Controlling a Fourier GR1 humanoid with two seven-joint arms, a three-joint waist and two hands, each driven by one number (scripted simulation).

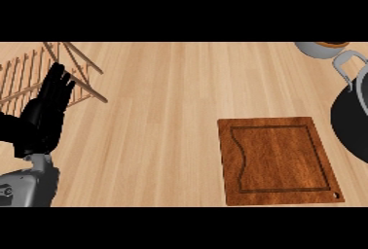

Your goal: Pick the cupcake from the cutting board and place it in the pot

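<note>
The cutting board (279, 160) lies bare, no cupcake shows anywhere, the pot (352, 121) pokes in at the right edge with its inside mostly cut off, and only the left hand (46, 114) rests by the wooden rack (36, 73), fingers straight, holding nothing, so I can't tell whether the job is finished

We have one view only — from the head, looking steeply down on the wooden counter (165, 97), close in, cutting board (277, 160) at lower right.
</note>
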